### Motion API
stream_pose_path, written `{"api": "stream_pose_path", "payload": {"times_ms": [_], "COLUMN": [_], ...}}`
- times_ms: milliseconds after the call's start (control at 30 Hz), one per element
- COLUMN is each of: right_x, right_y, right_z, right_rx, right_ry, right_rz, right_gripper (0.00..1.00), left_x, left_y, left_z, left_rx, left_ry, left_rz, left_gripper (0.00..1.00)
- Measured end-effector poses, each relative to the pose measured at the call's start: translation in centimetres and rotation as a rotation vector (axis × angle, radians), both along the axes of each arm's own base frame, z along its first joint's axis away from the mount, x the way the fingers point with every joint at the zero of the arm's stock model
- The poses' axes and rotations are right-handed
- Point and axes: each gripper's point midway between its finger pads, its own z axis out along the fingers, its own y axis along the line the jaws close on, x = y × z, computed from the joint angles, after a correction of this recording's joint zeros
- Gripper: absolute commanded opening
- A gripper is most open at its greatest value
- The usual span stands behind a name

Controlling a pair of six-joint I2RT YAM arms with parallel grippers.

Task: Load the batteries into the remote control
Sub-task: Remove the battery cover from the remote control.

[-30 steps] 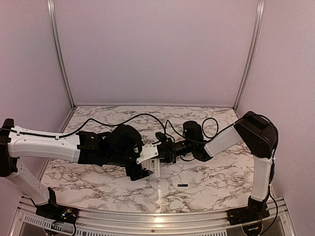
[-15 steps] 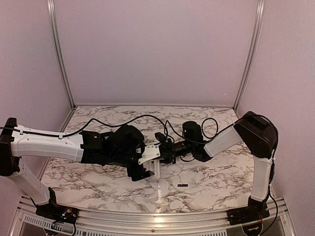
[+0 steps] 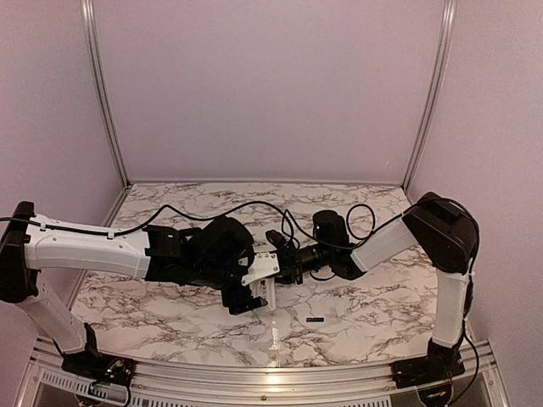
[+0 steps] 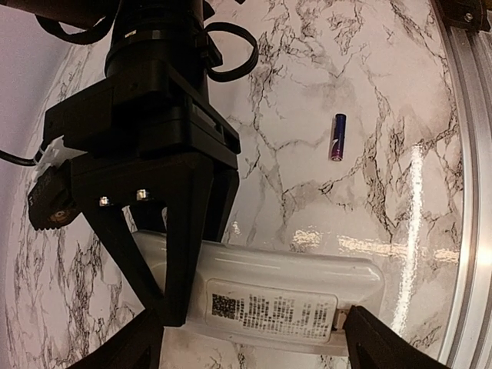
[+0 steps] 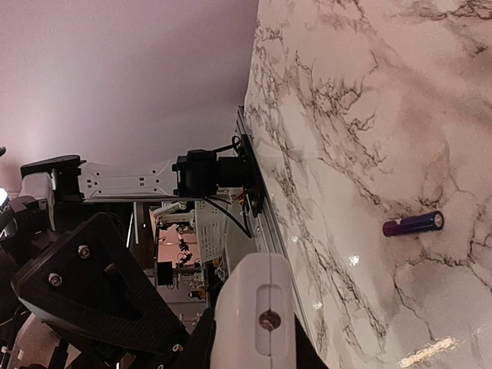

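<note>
Left claw (image 4: 261, 343) is open at the remote (image 4: 296, 286). Right claw (image 4: 171, 311) tips on its labelled face; closed on it. Battery (image 4: 338, 137) lies apart.

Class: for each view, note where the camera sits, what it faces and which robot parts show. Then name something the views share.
Top external: above and behind the bases, looking down on the marble table; left arm and right arm show.
Left wrist: on the left arm, facing the remote control in the right pincer; own fingers show, right pincer opposite.
Right wrist: on the right arm, looking low across the marble toward the near rail; own fingers show.
Shared: one loose battery, in all three.
</note>
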Motion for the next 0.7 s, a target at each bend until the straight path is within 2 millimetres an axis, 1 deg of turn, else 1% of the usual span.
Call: {"api": "stream_pose_path", "payload": {"times_ms": [167, 367, 500, 633, 700], "right_x": [0.0, 0.8, 1.1, -0.4, -0.8], "right_y": [0.1, 0.1, 0.2, 0.6, 0.7], "right_z": [0.1, 0.5, 1.0, 1.2, 1.3], "right_rx": [0.003, 0.014, 0.027, 0.032, 0.032], "right_ry": [-0.003, -0.013, -0.003, 0.025, 0.032], "right_rz": [-0.002, -0.037, -0.048, 0.003, 0.016], "right_gripper": [0.00, 0.00, 0.00, 0.00, 0.00], "left_x": [0.2, 1.0, 1.6, 3.1, 3.5], "left_y": [0.1, 0.6, 1.4, 2.8, 3.2], "left_z": [0.0, 0.4, 1.7, 3.7, 4.9], "left_rx": [0.007, 0.025, -0.003, -0.065, -0.095], "left_ry": [-0.013, -0.079, -0.148, -0.240, -0.277], "left_rz": [0.013, 0.059, 0.095, 0.170, 0.198], "left_gripper": [0.81, 0.82, 0.86, 0.86, 0.86]}}
